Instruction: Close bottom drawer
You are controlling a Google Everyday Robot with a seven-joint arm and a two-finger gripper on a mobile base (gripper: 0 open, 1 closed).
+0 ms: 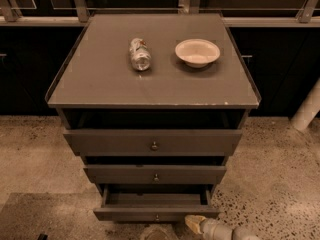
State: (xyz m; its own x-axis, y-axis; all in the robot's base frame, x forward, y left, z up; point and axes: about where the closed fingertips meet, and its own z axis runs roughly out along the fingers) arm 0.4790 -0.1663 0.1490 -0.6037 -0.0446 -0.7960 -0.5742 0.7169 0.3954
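Grey laminate covers the counter, the flat top of a dark cabinet with three stacked drawers. On it lies a crumpled can, tipped on its side left of centre. A shallow pale bowl sits upright to the right of the can, near it but not touching.

Below, the top drawer and the middle drawer each show a flat front with a small round knob. The bottom drawer is lowest and nearest, pulled out toward the near side so its open tray is visible from above.

The pincer is low at the near edge of the scene. It is just right of the bottom drawer's knob and close against the right part of the front panel. Its yellowish tip points left and its pale arm runs off to the right. Whether it is released or clenched I cannot tell, and contact with the panel is unclear.

Speckled stone floor surrounds the cabinet. A white post leans at the right, and a metal rail runs along the far side.
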